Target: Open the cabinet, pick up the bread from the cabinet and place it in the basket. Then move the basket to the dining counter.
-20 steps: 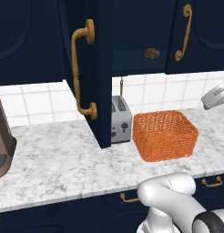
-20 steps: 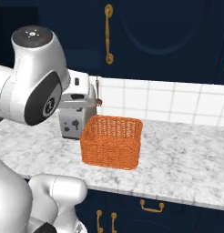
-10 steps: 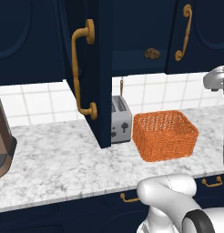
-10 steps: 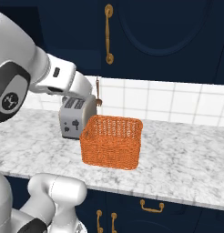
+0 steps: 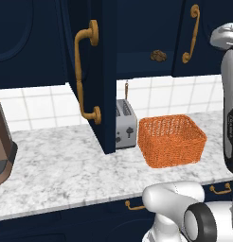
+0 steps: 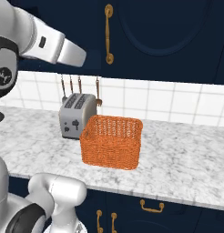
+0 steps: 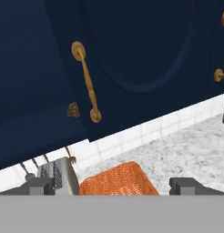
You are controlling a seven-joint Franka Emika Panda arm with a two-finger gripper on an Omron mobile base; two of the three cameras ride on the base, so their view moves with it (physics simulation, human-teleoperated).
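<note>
Currently the cabinet (image 5: 102, 75) door is standing swung out over the counter (image 5: 57, 170), left of the toaster (image 5: 125, 124). Bread (image 5: 158, 56) is sitting on the open shelf, above the basket (image 5: 171, 139) and a little to its left. Basket is resting on the counter just right of the toaster. Gripper (image 7: 111, 185) is hanging up high, jaws spread wide and holding nothing. From the hand view, bread is lying ahead, above and left of the jaws, beside the neighbouring door's brass handle (image 7: 86, 82). Roll looks lumpy, no clear long axis. Next move likely needs a reach forward and left into the shelf.
</note>
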